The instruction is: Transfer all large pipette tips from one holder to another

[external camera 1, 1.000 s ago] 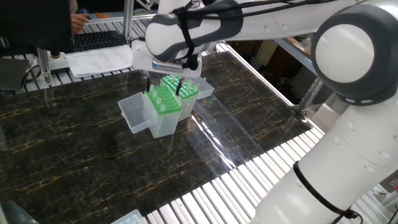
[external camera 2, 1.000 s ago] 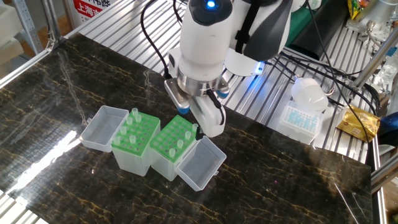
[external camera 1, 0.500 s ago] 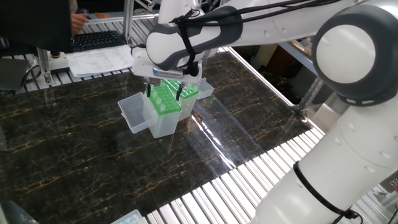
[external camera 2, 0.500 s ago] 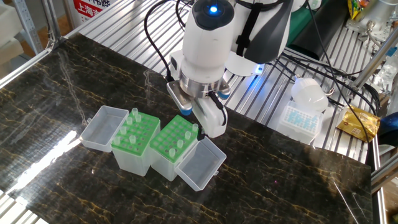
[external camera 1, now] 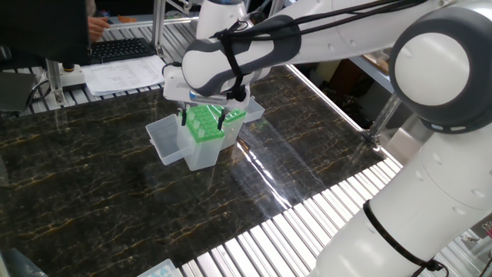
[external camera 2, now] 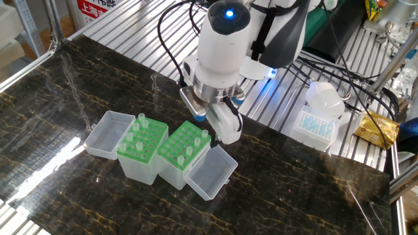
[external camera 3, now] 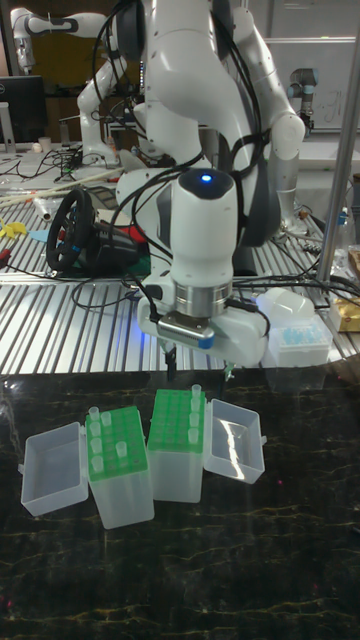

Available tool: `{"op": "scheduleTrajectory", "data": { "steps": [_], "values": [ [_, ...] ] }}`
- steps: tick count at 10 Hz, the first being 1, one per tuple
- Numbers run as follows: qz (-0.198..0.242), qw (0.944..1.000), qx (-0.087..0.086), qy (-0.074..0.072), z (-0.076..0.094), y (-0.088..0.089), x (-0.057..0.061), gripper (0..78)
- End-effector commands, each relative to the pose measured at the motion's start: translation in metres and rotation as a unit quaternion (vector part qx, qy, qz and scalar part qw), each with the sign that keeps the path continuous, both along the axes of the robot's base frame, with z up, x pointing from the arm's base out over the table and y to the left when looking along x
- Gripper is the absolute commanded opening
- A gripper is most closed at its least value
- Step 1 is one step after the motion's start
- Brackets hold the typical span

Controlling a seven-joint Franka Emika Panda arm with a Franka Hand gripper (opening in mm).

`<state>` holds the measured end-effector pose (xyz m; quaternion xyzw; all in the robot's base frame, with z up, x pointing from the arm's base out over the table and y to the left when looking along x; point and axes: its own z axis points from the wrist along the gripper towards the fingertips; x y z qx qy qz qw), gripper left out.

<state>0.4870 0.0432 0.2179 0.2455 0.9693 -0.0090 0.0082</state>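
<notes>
While our gripper [external camera 3: 198,372] hovers above the right rack [external camera 3: 176,425], its fingers are spread wide open; tips [external camera 3: 100,432] stand left.

The dark marble table [external camera 2: 313,196] has thin gold veins and is the landmark here. Around its edge runs a surface of metal slats [external camera 1: 307,223]. Beyond the far side of the table in the other fixed view, a small clear box with blue tips [external camera 2: 315,123] stands on the slats, and just beside it lies a crumpled yellow bag [external camera 2: 377,129]. Black cables [external camera 2: 339,65] run over the slats near that box. In one fixed view, a black keyboard [external camera 1: 123,49] and a stack of white papers [external camera 1: 123,75] lie past the table's far edge. In the tall fixed view, a black steering wheel [external camera 3: 75,232] stands behind the table.
</notes>
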Motion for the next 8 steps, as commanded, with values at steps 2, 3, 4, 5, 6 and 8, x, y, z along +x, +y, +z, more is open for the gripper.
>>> {"op": "scheduleTrajectory", "data": {
  "steps": [2, 3, 4, 5, 6, 8],
  "values": [
    [0.005, 0.9999, -0.001, -0.009, -0.0168, -0.0018, -0.0058, 77.4],
    [0.005, 1.0000, 0.000, -0.007, -0.0172, -0.0023, -0.0074, 77.4],
    [0.005, 1.0000, 0.001, -0.005, -0.0180, -0.0032, -0.0104, 77.4],
    [0.005, 1.0000, 0.001, -0.004, -0.0183, -0.0037, -0.0119, 77.4],
    [0.005, 1.0000, 0.001, -0.004, -0.0183, -0.0037, -0.0120, 77.4],
    [0.004, 1.0000, 0.001, -0.001, -0.0179, -0.0038, -0.0121, 77.4]
  ]
}}
